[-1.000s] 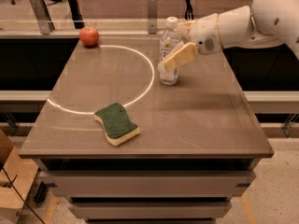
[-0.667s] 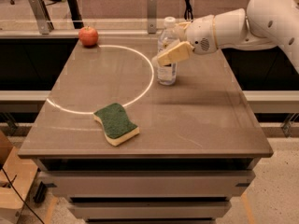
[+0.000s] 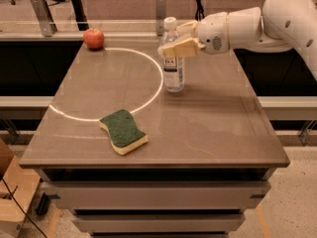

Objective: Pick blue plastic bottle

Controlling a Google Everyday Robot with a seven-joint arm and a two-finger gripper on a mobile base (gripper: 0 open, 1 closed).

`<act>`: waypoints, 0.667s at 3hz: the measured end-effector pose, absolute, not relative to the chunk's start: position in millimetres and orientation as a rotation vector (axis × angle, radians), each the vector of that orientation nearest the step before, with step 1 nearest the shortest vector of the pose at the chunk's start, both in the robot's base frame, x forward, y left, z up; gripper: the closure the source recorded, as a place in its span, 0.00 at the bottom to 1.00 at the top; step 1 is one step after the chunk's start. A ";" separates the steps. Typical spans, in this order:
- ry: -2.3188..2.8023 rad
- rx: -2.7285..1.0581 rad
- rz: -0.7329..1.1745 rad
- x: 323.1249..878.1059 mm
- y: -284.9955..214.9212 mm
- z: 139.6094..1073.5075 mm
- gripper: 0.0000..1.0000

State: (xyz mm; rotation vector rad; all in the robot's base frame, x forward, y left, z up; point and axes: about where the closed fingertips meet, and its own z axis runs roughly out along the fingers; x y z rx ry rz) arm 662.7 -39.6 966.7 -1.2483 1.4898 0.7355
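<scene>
One blue plastic bottle (image 3: 173, 71), upright on the far middle of the table (image 3: 223, 128), just beside the white ring (image 3: 148, 95). Your gripper (image 3: 171, 37) sat at its shoulder, under the cap (image 3: 170, 21): fingers (image 3: 181, 47) parted about a bottle's width, one before it and one behind, clamp unconfirmed. One green sponge (image 3: 123, 130), near front. One apple (image 3: 93, 37), far-left corner.

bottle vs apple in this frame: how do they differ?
The blue plastic bottle is tall, clear and upright with a white cap; the apple is short, round and red. The bottle stands near mid-table with the gripper at its upper part; the apple sits alone at the far left corner. Both are on the table.
</scene>
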 end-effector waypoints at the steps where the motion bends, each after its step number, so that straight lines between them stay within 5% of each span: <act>1: 1.455 -1.267 0.693 651.9 -48.8 1003.0 0.88; 2: 1.393 -1.280 0.599 637.4 -71.7 1059.3 1.00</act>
